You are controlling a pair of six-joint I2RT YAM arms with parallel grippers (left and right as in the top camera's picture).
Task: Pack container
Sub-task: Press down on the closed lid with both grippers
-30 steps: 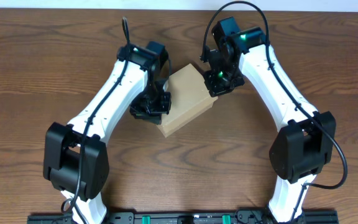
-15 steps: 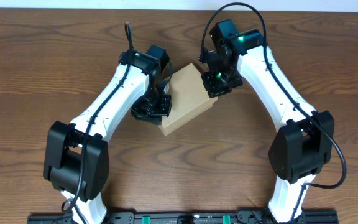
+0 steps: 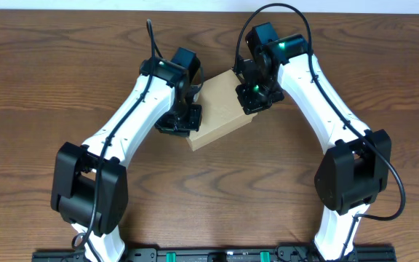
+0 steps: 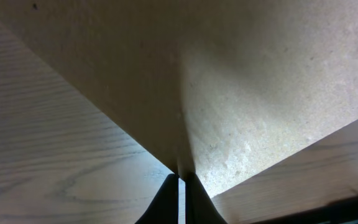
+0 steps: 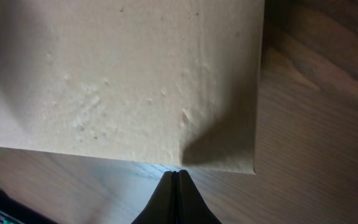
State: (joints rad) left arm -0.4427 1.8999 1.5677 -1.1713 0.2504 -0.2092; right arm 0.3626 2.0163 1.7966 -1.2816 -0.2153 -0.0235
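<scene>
Right now I see the container [image 3: 220, 110] lying on the wooden table [image 3: 57, 65], near the middle and toward the far side. It is turned askew, so its corners point along the diagonals. Its flap lid is down, and from overhead the top shows as one plain brown face. My two arms reach in from either side. The left arm's wrist sits against the box's left edge and the right arm's wrist sits over its far right corner. Through the left wrist camera, the left gripper [image 4: 179, 185] is clenched, its fingers drawn together with only a thin sliver of light between them. Their tips come up to the cardboard's lower edge, where a shadow's edge runs up the face, beside the box rather than around it. Through the right wrist camera, the right gripper [image 5: 176, 185] is clenched tight as well, fingers pressed flat to one another. Their tips meet the box's edge close to a corner, with bare wood to the right. I cannot tell whether either pair of tips presses the cardboard or merely rests there.
</scene>
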